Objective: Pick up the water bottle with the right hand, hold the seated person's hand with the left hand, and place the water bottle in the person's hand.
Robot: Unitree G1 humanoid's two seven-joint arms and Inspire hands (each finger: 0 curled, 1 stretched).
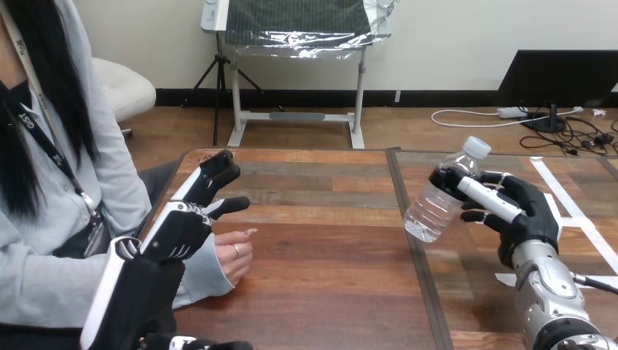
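— What do we make of the water bottle (437, 208)?
— Clear plastic with a white cap (477, 147), tilted cap-up. We see it above the right half of the table (328, 292), well apart from the person's hand (235, 255).
— And the hands?
— The right hand (525, 211) has its fingers wrapped round the bottle's upper part. The left hand (178, 230) has straight fingers and sits over the person's sleeve, just beside their hand on the table.

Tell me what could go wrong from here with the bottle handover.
1. The water bottle sits tilted in the right hand, off the table; it may slip in transit.
2. The person's hand lies curled on the table, so there is no open palm to receive it.
3. The left hand is over the person's wrist with straight fingers, not gripping; that hand could shift.
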